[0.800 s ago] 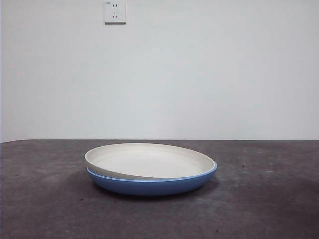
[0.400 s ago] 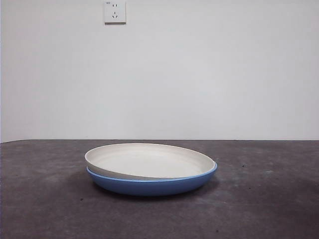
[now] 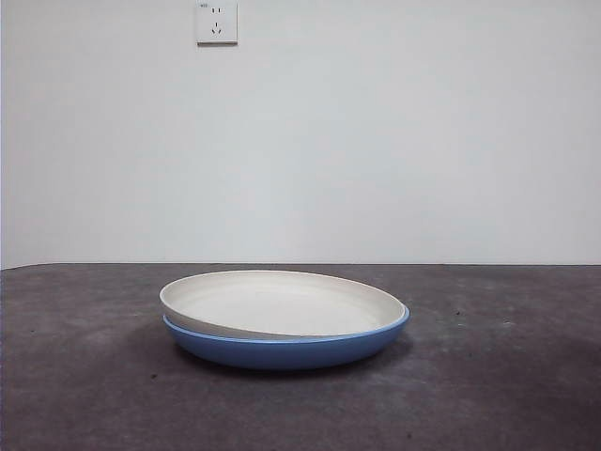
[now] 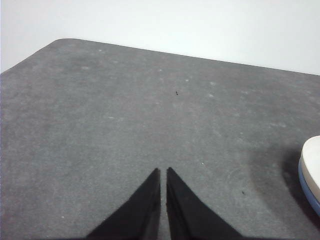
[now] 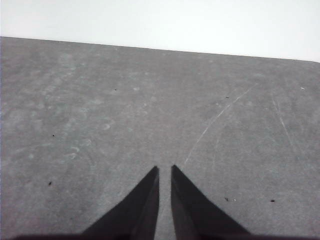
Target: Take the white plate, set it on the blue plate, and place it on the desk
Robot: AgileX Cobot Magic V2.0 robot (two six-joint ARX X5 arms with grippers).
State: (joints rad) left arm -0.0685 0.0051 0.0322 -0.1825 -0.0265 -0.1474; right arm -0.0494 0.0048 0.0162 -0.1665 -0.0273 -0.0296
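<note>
The white plate (image 3: 282,303) sits nested in the blue plate (image 3: 282,348) near the middle of the desk (image 3: 84,395), seen from the low front camera. The cream plate lies slightly askew: its left rim rides up above the blue rim, while on the right it sinks inside it, leaving a thin blue edge showing. The stacked pair casts a soft shadow on the dark mottled surface around it.

On the pale wall (image 3: 376,141) at the far side, a white power socket (image 3: 216,22) is mounted high up, left of centre; a tiny mark at its upper left corner is too small to read, and no other writing or branding shows on either plate.

Neither arm appears in the front view. The left gripper (image 4: 163,172) hovers over bare desk with its black jaws pressed nearly together, only a thin slit between the tips, holding nothing; the edge of the stacked plates shows at the side of its wrist view, well apart from the jaws. The right gripper (image 5: 165,170) likewise hangs over bare, scratched desk, jaws drawn close with a narrow gap and nothing between them.
</note>
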